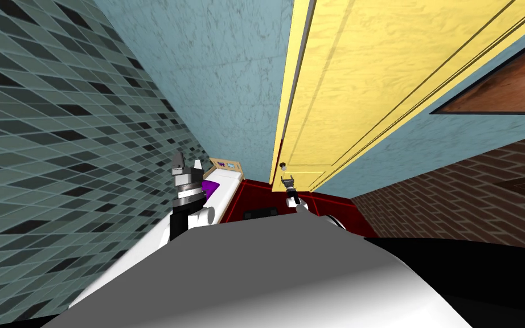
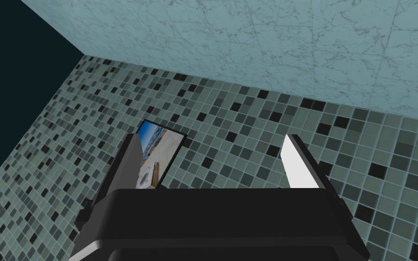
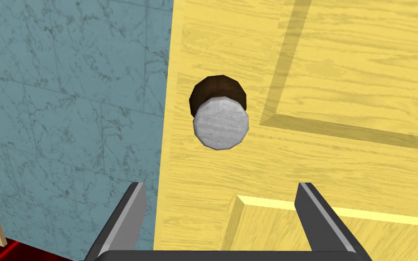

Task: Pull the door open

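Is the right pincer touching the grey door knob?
Apart. In the right wrist view the right pincer is open and stops short of the knob, with yellow door showing between them.

A dark red floor (image 1: 255, 196) runs to the foot of the yellow door (image 1: 369, 74) and the blue-green wall (image 1: 227, 68). On it, along the tiled wall (image 1: 56, 142), stands a long white piece of furniture (image 1: 227, 189) (bed or tub, hard to tell) with a purple patch (image 1: 210, 187) on top and a pale wooden frame (image 1: 225, 164) at its far end. A small dark rectangle (image 1: 258, 214) lies on the floor beside it.
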